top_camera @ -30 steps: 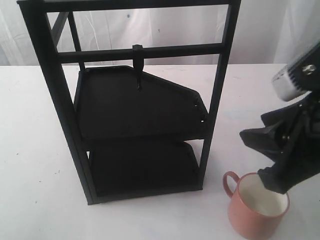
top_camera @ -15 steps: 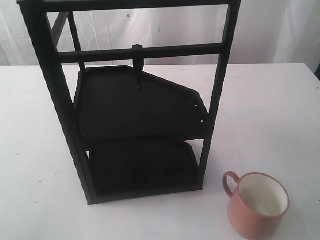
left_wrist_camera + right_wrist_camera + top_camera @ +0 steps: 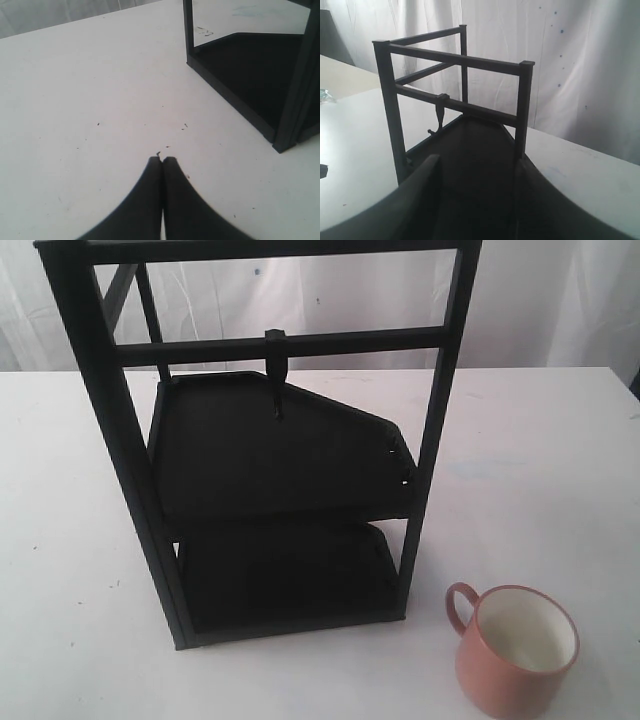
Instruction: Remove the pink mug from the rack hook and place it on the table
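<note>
Now the pink mug (image 3: 515,650) stands by the near right corner of the table (image 3: 540,470), rack hook (image 3: 276,380) bare, so hold the left gripper (image 3: 162,162), jaws pressed together, and right gripper (image 3: 476,167), jaws wide, clear of it

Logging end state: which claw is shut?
The left claw, shut tight over the table. The right claw stands open, the rack visible through its gap.

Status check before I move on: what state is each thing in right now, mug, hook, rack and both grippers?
pink mug: upright on the table beside the rack, nothing inside, no gripper on it.
rack hook: bare, nothing hanging.
rack: standing upright on the table.
left gripper: jaws shut, holding nothing.
right gripper: jaws open, holding nothing.
</note>
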Tool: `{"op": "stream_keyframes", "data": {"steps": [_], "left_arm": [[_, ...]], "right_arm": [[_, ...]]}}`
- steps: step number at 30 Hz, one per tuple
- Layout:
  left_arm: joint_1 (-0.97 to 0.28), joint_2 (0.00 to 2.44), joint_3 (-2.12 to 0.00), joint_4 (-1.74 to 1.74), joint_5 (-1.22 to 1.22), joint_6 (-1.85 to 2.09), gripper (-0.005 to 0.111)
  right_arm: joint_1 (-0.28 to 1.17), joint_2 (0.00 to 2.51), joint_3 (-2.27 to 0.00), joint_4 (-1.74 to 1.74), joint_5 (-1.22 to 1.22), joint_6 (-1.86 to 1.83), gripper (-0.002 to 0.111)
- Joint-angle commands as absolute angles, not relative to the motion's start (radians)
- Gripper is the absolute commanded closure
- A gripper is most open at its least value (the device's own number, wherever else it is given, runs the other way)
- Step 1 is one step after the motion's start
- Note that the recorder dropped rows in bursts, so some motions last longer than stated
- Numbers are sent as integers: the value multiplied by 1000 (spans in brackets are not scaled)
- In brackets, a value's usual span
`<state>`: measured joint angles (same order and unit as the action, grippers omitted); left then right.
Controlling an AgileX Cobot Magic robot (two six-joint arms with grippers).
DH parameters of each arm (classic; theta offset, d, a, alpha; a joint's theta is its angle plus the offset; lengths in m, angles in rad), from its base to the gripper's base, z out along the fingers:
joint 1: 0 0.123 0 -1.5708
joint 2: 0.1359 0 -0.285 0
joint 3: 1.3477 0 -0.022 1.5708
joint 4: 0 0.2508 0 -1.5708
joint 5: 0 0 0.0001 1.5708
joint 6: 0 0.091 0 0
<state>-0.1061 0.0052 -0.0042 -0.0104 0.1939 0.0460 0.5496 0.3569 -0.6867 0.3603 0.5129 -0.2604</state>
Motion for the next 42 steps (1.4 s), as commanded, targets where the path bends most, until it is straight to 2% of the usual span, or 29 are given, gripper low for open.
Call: {"op": "stream_keyframes", "data": {"steps": [1, 13, 23, 26, 30, 42], "left_arm": [[-105, 0, 0, -14, 194, 49, 107], [-105, 0, 0, -14, 194, 49, 107], [-105, 0, 0, -14, 194, 49, 107], [-105, 0, 0, -14, 194, 49, 107], [-105, 0, 0, -14, 194, 49, 107], [-105, 0, 0, -14, 194, 49, 107]], "right_arm": [[551, 352, -684, 371, 453, -249, 65], [551, 341, -602, 271, 442, -249, 65], [551, 193, -553, 278, 442, -251, 65], [551, 143, -512, 283, 435, -258, 73], [547, 97, -434, 292, 404, -258, 106], [547, 13, -147, 287, 187, -262, 108]]}}
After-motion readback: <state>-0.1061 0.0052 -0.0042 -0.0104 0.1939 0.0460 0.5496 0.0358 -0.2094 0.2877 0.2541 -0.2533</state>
